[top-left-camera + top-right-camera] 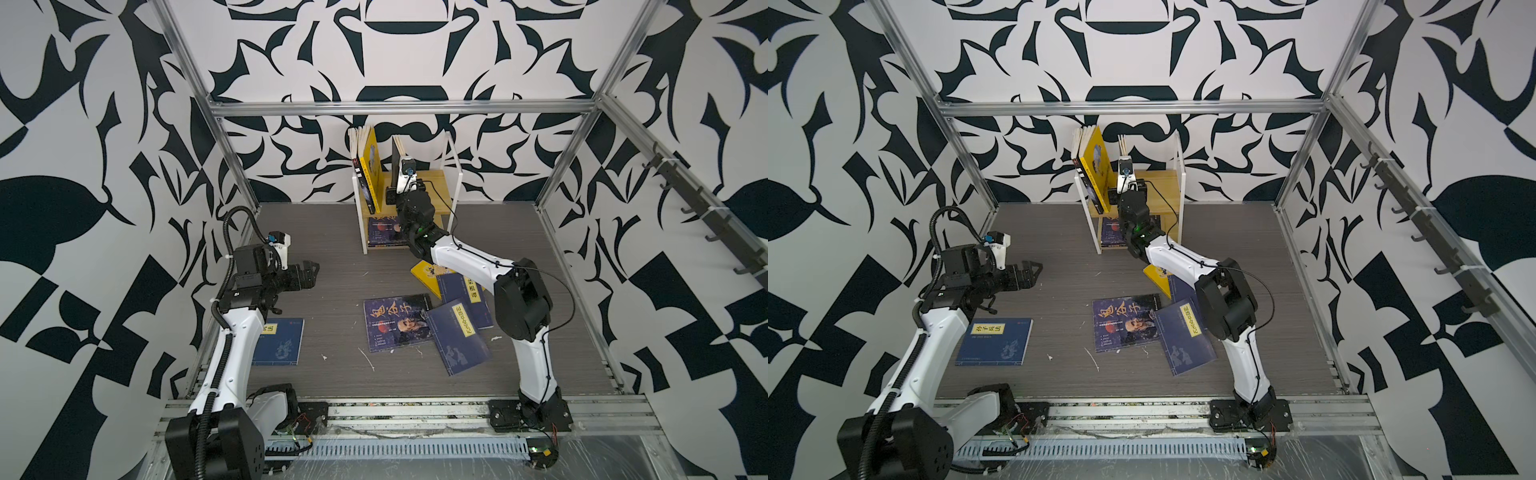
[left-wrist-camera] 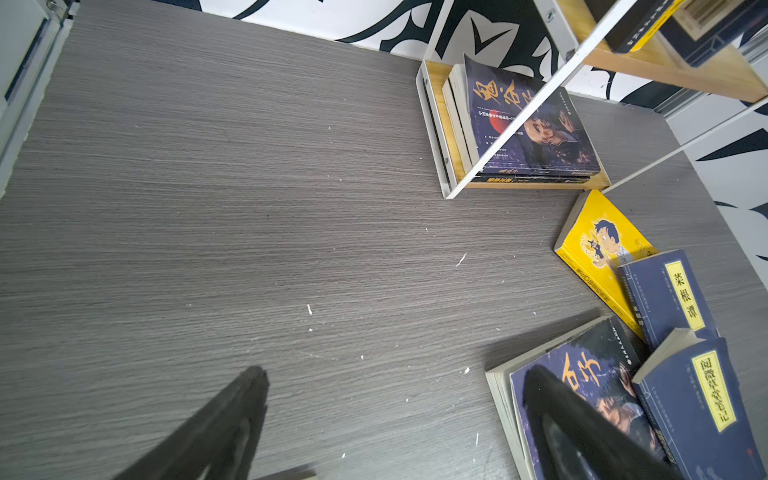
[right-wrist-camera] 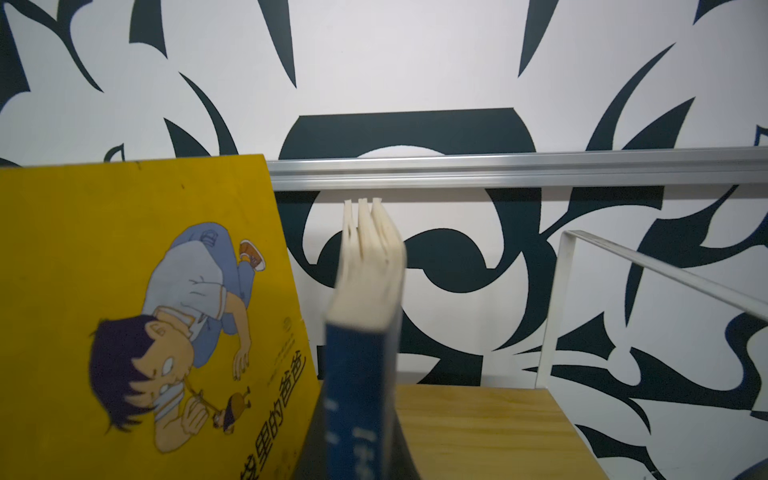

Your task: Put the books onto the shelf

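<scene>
Well left of the shelf point(image 1: 440, 178) and nearer the front, the left hand point(image 1: 314, 274) hovers over the grey counter point(image 1: 332, 232), fingers spread wide, nothing between them. A lone navy book point(image 1: 279, 340) lies flat further front-left of the shelf, partly under that arm. In front of the shelf a portrait book point(image 1: 395, 322) lies face up, with a strip-titled navy book point(image 1: 457, 336) overlapping its right edge. Closer to the shelf, a second strip-titled book point(image 1: 465, 299) lies on a yellow cartoon book point(image 1: 428, 274). A flat stack point(image 2: 528, 120) fills the shelf's lower tier. On its top tier an upright yellow book point(image 1: 371, 166) leans at the left end. Just right of it the right hand point(image 1: 391, 193) pinches a held navy book point(image 3: 361, 374), which stands upright.
</scene>
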Available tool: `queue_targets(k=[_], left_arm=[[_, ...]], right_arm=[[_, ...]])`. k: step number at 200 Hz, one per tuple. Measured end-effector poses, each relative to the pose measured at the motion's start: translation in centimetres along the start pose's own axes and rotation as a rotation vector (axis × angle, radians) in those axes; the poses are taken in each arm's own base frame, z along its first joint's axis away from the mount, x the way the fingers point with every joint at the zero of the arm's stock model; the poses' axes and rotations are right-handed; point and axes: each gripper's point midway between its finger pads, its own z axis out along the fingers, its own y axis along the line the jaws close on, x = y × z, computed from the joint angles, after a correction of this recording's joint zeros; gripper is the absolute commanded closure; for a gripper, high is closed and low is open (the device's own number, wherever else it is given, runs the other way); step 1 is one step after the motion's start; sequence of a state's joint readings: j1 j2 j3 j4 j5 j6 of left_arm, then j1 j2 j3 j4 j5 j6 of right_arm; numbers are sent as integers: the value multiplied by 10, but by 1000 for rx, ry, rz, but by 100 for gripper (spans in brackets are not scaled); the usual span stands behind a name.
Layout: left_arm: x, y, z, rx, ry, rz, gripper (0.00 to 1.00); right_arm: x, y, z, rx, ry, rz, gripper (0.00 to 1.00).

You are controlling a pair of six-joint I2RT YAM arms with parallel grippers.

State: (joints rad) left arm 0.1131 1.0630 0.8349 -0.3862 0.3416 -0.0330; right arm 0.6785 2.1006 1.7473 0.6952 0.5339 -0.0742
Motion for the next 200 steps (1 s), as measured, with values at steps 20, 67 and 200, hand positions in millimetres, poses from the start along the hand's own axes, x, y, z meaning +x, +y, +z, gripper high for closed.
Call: queue_targets(k=[20, 67, 200], left_arm=[[0, 0, 0, 0, 0, 1, 0], [0, -1, 0, 2, 1, 7, 0], [0, -3, 1, 6, 2, 20, 0]], right_arm=[[1, 4, 0, -12, 2, 26, 100], [2, 9, -1, -34, 10, 92, 100], [13, 36, -3, -110, 44, 126, 70]])
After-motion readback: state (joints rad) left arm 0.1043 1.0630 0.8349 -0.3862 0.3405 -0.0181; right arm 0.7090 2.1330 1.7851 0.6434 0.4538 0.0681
